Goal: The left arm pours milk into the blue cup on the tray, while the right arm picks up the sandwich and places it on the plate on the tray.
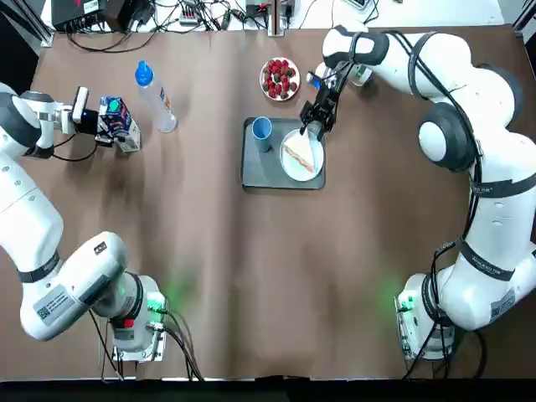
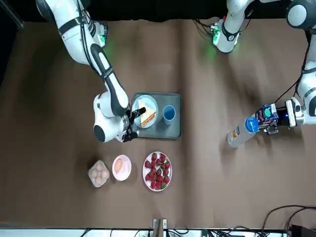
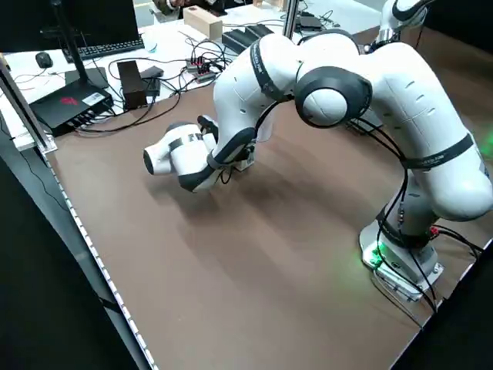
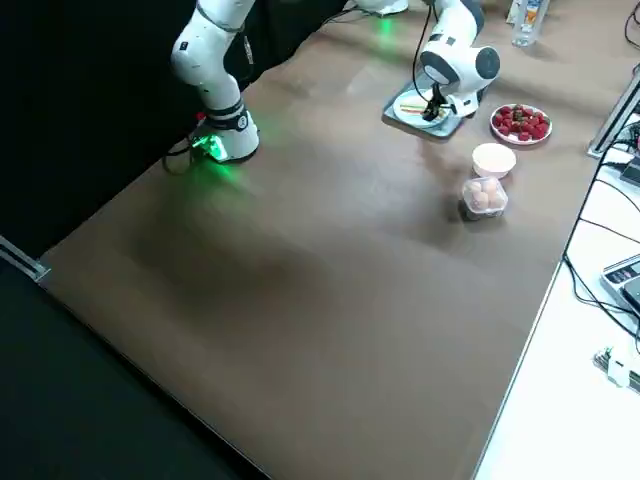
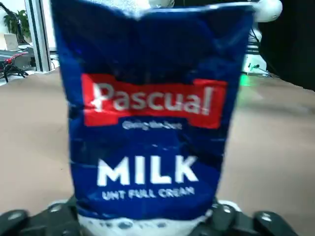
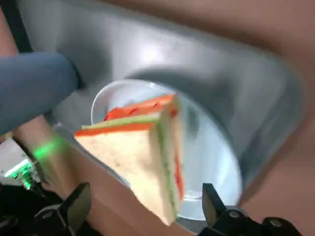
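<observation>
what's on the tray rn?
On the tray: the blue cup and the plate, with the sandwich lying on the plate. The open right gripper hovers over the plate's far edge, hiding part of the rim. Whether the cup holds anything cannot be seen.

Robotics lab: cables [image 1: 167, 17], monitor [image 3: 62, 23], keyboard [image 3: 112, 48].
</observation>
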Robot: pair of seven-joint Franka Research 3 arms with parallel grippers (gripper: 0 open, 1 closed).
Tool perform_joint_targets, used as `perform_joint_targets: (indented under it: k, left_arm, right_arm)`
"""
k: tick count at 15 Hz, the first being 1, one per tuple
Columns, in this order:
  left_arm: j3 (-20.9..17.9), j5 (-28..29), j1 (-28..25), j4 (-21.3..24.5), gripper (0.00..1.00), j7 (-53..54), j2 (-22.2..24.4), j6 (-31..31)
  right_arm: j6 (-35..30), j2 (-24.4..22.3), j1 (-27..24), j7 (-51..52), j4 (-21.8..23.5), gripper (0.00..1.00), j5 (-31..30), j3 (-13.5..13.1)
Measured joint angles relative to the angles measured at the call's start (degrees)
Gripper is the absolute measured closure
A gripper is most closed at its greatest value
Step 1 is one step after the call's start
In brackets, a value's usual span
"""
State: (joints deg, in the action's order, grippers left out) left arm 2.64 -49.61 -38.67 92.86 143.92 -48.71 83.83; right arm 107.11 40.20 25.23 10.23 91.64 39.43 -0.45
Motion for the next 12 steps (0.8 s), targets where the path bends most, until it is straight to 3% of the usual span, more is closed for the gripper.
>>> perform_joint_targets:
  k: [4,8,12]
  left_arm:
    - [0.88,-0.39,-0.12,-0.03,0.51,-0.22,0.55,-0.33]
    - [2.73,-0.41,-0.19,-0.86,0.51,-4.77,4.64,-0.43]
    - [4.65,2.25,-0.05,-2.99,0.51,-12.01,13.5,-1.48]
  right_arm:
    - [-8.34,-2.61,-3.63,0.12,-4.11,0.0,-8.23,-4.37]
    - [-14.71,-4.83,-7.13,0.12,-9.1,0.0,-13.16,-8.31]
    - [-18.22,-7.85,-7.17,0.09,-11.45,0.0,-13.62,-15.45]
